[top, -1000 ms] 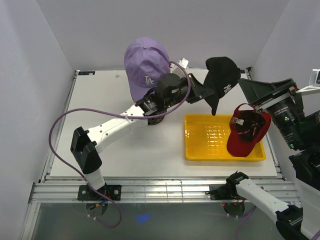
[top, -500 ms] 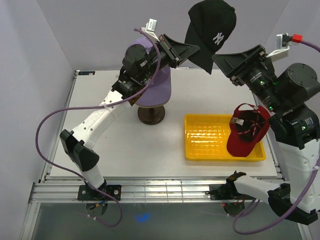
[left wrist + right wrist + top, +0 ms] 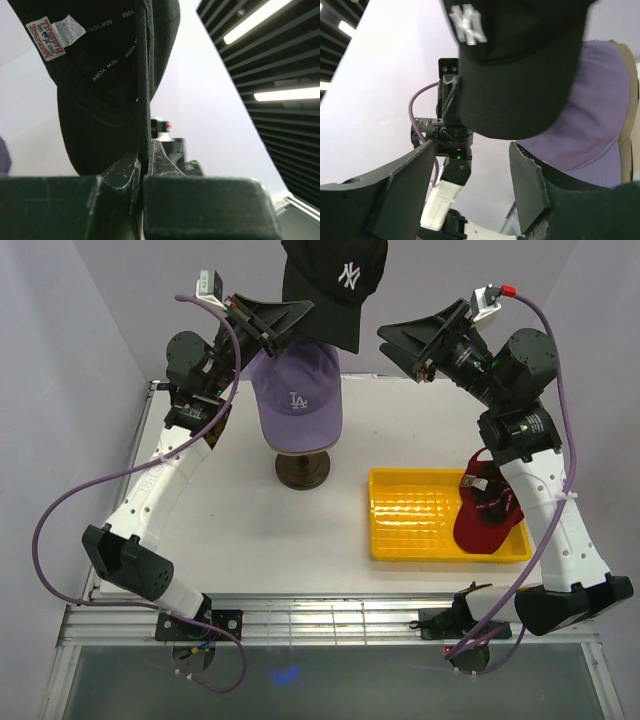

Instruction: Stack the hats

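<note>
A black cap (image 3: 335, 285) with a white NY logo hangs high above the lavender cap (image 3: 297, 395), which sits on the mannequin head. My left gripper (image 3: 298, 312) is shut on the side edge of the black cap's brim; the left wrist view shows the cap's brim (image 3: 107, 90) pinched between the jaws. My right gripper (image 3: 392, 340) is open and empty, to the right of the black cap; the black cap (image 3: 520, 65) and lavender cap (image 3: 592, 135) show beyond its fingers (image 3: 527, 185). A red cap (image 3: 490, 502) lies in the yellow tray's right end.
The yellow ribbed tray (image 3: 420, 515) sits right of centre on the white table. The mannequin's dark round stand (image 3: 303, 470) is at mid table. White walls close in on the left, back and right.
My left arm has swung left and lifted the black cap higher, over the lavender cap. My right arm has moved left toward the cap, jaws still open.
</note>
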Controlling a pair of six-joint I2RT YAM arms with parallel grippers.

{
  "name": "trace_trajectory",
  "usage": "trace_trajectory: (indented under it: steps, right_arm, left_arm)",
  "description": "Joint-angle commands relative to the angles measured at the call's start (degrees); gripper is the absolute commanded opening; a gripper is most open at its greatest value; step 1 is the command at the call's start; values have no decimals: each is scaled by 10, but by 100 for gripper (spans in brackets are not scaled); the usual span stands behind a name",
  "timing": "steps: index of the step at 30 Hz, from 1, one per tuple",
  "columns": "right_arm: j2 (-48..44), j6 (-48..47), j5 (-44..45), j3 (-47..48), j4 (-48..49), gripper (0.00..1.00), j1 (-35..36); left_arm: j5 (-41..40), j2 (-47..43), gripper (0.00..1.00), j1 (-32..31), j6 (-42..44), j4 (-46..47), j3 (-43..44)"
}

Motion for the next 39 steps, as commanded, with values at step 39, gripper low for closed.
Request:
trace_trajectory:
  steps: [39]
  right_arm:
    - [-5, 128, 6, -157, 276, 64, 60]
  left_arm:
    - [12, -125, 0, 21, -176, 273, -196]
